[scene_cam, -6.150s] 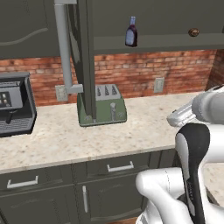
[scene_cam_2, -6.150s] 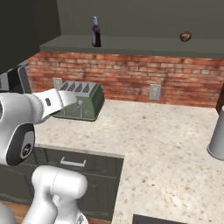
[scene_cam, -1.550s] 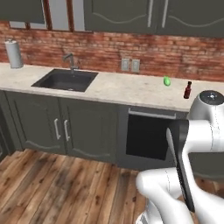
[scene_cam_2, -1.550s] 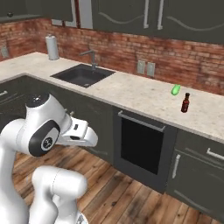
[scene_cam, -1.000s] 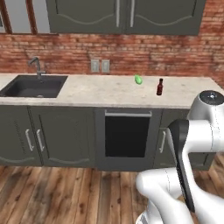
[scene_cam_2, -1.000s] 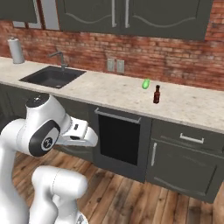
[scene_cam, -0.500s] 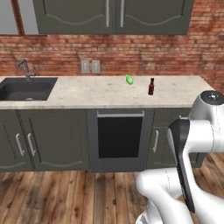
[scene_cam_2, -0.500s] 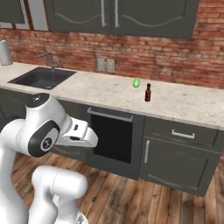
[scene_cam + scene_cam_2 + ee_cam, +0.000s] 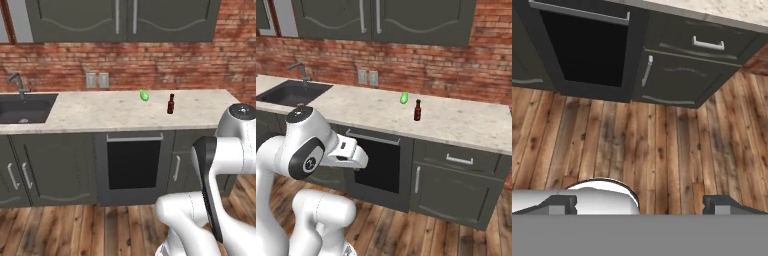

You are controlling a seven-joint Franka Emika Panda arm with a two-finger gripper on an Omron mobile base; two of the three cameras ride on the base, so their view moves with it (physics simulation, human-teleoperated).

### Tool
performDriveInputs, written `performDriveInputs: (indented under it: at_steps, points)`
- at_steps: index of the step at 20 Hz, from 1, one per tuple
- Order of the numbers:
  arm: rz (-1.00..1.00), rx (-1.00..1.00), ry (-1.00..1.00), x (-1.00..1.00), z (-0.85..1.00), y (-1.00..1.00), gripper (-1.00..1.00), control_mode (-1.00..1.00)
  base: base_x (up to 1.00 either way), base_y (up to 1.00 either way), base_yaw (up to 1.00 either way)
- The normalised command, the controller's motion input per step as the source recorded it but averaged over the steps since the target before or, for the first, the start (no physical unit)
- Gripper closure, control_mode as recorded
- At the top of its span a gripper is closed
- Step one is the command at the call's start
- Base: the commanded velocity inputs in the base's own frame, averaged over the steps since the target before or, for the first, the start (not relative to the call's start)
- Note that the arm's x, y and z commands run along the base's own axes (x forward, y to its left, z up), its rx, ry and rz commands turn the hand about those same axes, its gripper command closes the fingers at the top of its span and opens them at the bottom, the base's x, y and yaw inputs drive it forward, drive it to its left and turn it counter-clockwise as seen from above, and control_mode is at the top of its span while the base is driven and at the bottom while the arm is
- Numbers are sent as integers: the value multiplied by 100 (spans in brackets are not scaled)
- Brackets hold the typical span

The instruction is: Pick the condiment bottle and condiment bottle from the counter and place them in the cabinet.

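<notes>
Bottle: your condiment bottle (image 9: 171,103) stood midway back on the counter (image 9: 100,112), beside a green item (image 9: 144,95).
Gripper: your gripper (image 9: 639,204) hung wide open, empty, over floor (image 9: 662,145).

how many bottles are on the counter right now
1. A dark bottle stands on the counter, just right of a small green thing. Another may be out of view.

Counts on the counter

One dark bottle (image 9: 171,104) and one green item (image 9: 144,95) are seen on the counter (image 9: 100,112); one sink (image 9: 20,107) is set at its left end.
</notes>
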Motion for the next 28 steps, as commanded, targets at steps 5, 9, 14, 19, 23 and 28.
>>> performDriveInputs:
  at_steps: [5, 9, 14, 19, 23, 28]
  points:
    - [0, 0, 0, 0, 0, 0, -100, 100, 15, 26, -10]
    - [0, 0, 0, 0, 0, 0, -100, 100, 18, 35, -11]
    - [0, 0, 0, 0, 0, 0, -100, 100, 15, 44, -10]
    - [0, 0, 0, 0, 0, 0, -100, 100, 8, 47, -6]
    - [0, 0, 0, 0, 0, 0, -100, 100, 10, 37, -16]
    - [0, 0, 0, 0, 0, 0, -100, 100, 34, 21, -15]
